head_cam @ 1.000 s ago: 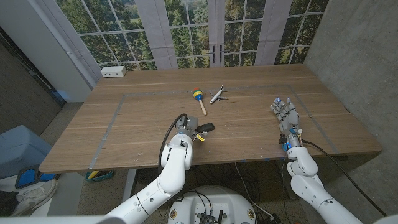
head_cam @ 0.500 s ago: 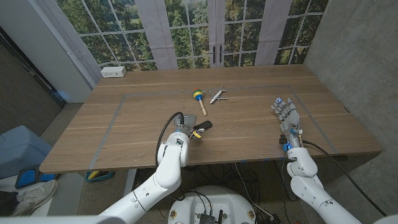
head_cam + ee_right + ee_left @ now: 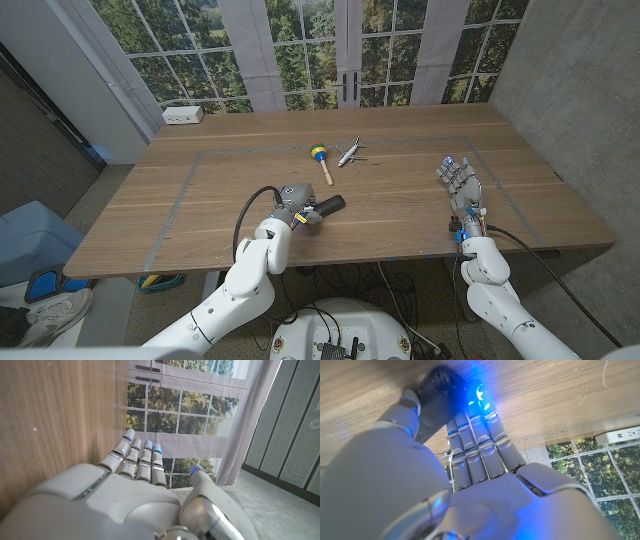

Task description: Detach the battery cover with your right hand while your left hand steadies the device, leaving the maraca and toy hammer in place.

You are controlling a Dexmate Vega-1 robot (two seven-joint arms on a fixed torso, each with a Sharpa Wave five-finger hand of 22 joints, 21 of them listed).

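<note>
On wooden table (image 3: 420,205), dark device (image 3: 328,207) near front edge, gripped by left hand (image 3: 295,205); right hand (image 3: 458,180) well apart, fingers spread, empty; cover removal apparently not started.

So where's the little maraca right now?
In the head view the maraca lies on the table's far middle, just left of the toy plane, beyond the left hand and device.

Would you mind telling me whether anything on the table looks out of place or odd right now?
Nothing looks spilled or damaged. The one oddity: beside the maraca lies a small toy plane, not a hammer. The left robot hand grips the dark device; the right robot hand waits, open, far off.
</note>
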